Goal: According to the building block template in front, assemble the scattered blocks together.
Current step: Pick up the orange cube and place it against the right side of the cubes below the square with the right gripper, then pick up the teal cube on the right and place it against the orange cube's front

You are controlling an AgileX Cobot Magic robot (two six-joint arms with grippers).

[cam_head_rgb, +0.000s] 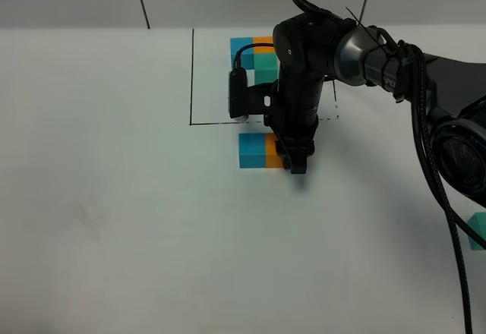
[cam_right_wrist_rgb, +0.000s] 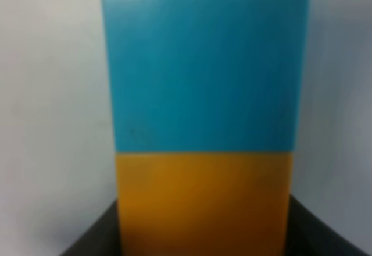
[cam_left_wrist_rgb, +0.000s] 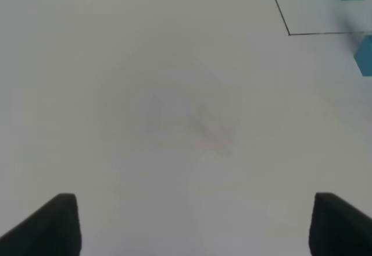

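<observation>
Inside a thin black frame [cam_head_rgb: 192, 76] at the back lies the building block template [cam_head_rgb: 254, 53], partly hidden by my right arm. Just in front of the frame, a sky-blue block [cam_head_rgb: 250, 150] and an orange block [cam_head_rgb: 272, 152] sit side by side, touching. My right gripper [cam_head_rgb: 296, 163] reaches down across the middle onto the orange block. In the right wrist view its dark fingers [cam_right_wrist_rgb: 93, 241] flank the orange block [cam_right_wrist_rgb: 203, 203], with the blue block [cam_right_wrist_rgb: 203, 64] beyond it. The teal-green block [cam_head_rgb: 478, 231] lies alone at the right edge. My left gripper [cam_left_wrist_rgb: 197, 227] is open over bare table.
The white table [cam_head_rgb: 114, 220] carries nothing else in view. Black cables [cam_head_rgb: 448, 220] hang along my right arm at the right side. In the left wrist view the frame's corner [cam_left_wrist_rgb: 289, 34] and the blue block [cam_left_wrist_rgb: 365, 55] show far off to one side.
</observation>
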